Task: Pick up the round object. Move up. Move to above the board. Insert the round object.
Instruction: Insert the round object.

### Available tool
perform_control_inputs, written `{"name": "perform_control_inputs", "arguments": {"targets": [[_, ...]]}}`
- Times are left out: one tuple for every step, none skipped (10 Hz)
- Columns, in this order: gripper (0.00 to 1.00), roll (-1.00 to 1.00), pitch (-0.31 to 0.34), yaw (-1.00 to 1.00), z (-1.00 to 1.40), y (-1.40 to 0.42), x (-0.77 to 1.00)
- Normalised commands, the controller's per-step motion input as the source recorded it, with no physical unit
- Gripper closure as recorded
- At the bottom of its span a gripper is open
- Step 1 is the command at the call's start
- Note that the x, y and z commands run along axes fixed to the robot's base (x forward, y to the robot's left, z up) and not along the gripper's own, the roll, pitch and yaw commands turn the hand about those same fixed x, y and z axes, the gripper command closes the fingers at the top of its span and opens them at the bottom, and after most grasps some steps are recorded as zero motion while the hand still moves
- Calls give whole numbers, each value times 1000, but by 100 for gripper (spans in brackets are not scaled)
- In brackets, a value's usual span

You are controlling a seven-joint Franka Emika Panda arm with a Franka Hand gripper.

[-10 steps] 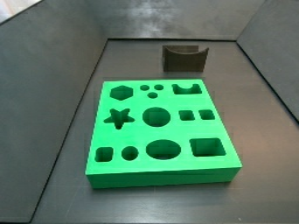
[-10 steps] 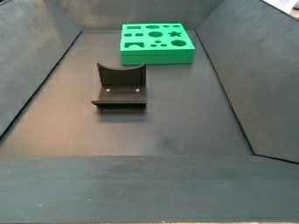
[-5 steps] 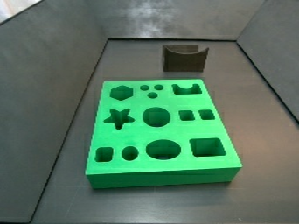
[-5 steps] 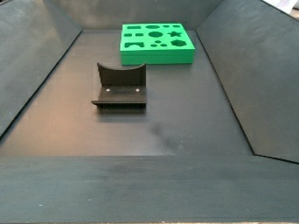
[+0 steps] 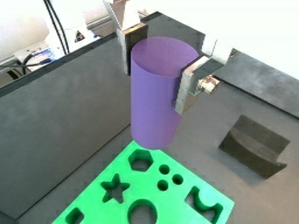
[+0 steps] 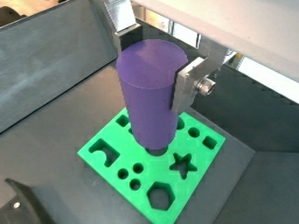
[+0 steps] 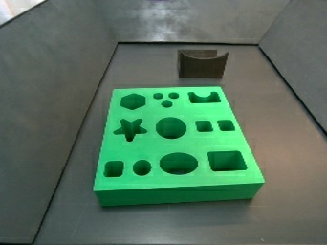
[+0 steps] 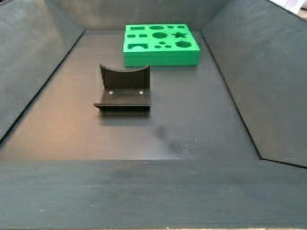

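Observation:
The gripper (image 5: 162, 70) is shut on the round object (image 5: 156, 96), a smooth purple cylinder held upright between the silver fingers (image 5: 191, 83). Both wrist views show it hanging above the board (image 5: 142, 185), a bright green slab with cut-out holes. In a wrist view the gripper (image 6: 155, 74) holds the round object (image 6: 152, 101) with its lower end over the board's (image 6: 114, 136) middle, hiding the holes beneath. Both side views show the board (image 7: 149, 144) (image 8: 162, 56) lying on the dark floor; neither the gripper nor the round object shows there.
The dark fixture (image 7: 201, 63) stands on the floor beyond one short end of the board, and it also shows in a side view (image 8: 122, 88) and in both wrist views (image 5: 257, 144) (image 6: 17, 206). Dark sloping walls enclose the floor.

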Motion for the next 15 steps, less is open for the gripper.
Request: {"name": "perform_control_inputs", "arguments": {"targets": [[100,0,-11,0,0,0,0],[100,0,-36,0,-11,0,0],[100,0,-114,0,-157,-34,0],[100,23,-174,9,-326,-320,0],[100,71,-149,17,-426,-363,71],[100,123,-141,6,-497,-360,54],[100,221,-117,0,-511,-297,37],[100,240,-101,0,-551,-249,80],[100,273,-56,0,-571,-237,220],[100,279,-44,0,-571,-223,234],[100,270,-39,0,-571,-206,277],[100,263,-36,0,-571,-180,271],[100,260,-24,0,-537,-163,263],[100,229,0,0,-414,-126,243],[100,81,0,0,-129,-23,109]]}}
